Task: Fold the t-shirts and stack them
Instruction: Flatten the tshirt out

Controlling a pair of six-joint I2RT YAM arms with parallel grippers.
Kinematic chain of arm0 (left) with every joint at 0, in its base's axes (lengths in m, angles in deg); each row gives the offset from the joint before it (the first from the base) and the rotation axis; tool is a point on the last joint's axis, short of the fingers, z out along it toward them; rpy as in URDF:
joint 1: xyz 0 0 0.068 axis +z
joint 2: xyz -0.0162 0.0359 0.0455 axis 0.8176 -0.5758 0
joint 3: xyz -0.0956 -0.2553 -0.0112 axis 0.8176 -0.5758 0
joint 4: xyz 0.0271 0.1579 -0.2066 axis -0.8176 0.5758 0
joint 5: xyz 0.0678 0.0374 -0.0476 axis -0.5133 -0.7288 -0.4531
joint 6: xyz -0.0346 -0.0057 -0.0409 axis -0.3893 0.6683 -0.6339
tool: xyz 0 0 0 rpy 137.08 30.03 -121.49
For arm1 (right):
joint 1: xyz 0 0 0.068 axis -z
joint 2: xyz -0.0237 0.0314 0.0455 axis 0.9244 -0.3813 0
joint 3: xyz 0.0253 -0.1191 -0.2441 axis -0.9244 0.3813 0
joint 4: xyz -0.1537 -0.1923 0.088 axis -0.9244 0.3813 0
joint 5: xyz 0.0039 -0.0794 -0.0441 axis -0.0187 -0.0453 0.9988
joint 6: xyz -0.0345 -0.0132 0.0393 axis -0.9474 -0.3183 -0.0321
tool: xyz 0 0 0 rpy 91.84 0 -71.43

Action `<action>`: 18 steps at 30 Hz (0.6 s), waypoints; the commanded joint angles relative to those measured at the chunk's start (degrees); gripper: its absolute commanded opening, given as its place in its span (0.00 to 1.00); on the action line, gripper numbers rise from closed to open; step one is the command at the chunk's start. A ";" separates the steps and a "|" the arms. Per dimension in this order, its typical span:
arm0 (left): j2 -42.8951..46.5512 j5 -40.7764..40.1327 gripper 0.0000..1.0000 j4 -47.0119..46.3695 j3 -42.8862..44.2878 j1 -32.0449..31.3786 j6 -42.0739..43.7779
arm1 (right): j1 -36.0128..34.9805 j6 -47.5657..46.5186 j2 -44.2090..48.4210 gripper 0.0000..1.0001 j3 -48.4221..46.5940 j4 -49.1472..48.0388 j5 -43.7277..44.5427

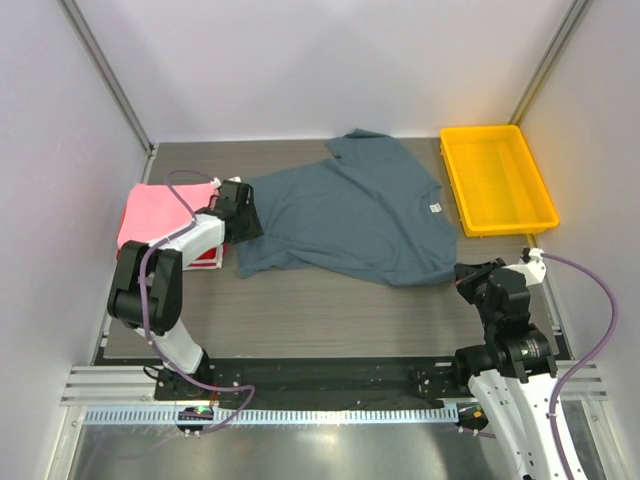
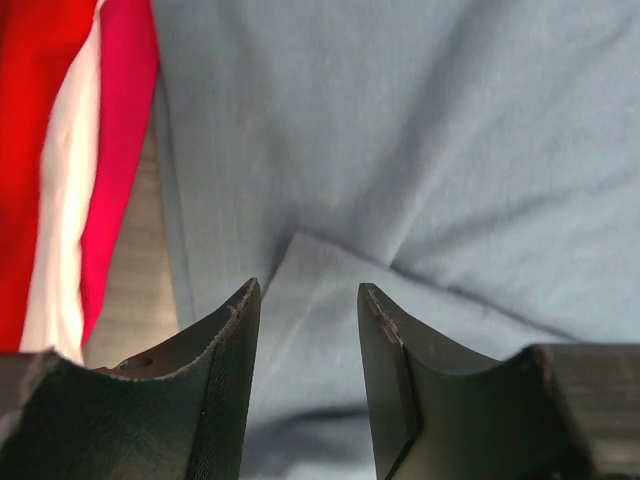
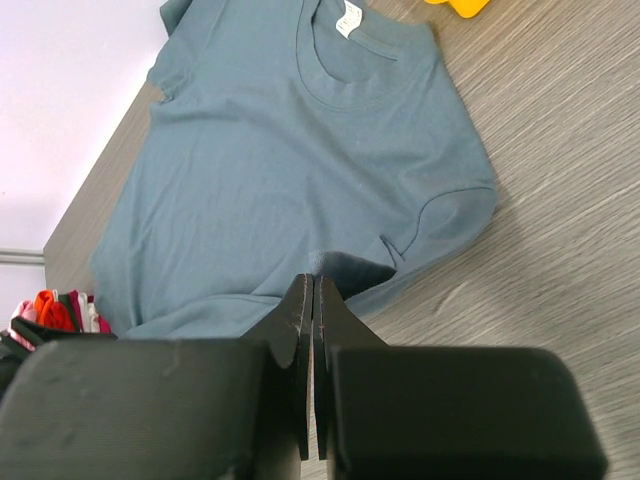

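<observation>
The slate blue-grey t-shirt (image 1: 350, 215) lies spread out in the middle of the table, collar toward the right. My left gripper (image 1: 243, 212) is open over its left edge, with a fold of the cloth (image 2: 310, 330) between the fingers (image 2: 225, 360). My right gripper (image 1: 462, 276) is shut at the shirt's near right sleeve, holding nothing, its tips (image 3: 314, 282) in the air above the cloth. A folded stack with the pink shirt (image 1: 160, 212) on top lies at the left. The red (image 2: 30, 120), white (image 2: 65, 200) and pink (image 2: 120, 150) folded edges show in the left wrist view.
A yellow plastic tray (image 1: 497, 180) stands at the back right, close to the shirt's collar; its corner shows in the right wrist view (image 3: 460, 6). Bare grey wood table (image 1: 330, 310) lies between the shirt and the arm bases. White walls close in three sides.
</observation>
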 commanded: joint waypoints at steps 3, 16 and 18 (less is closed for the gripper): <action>-4.25 -1.05 0.44 -1.75 3.75 -0.20 1.82 | 0.03 -0.89 -0.96 0.02 -1.65 -2.92 0.00; -6.55 -0.53 0.10 -0.17 5.51 -0.11 0.59 | 0.03 -0.98 -3.60 0.03 -1.30 -3.45 0.53; -5.93 -0.62 0.00 0.01 5.33 -0.11 0.50 | 0.03 -1.07 -3.95 0.03 -1.39 -3.80 0.44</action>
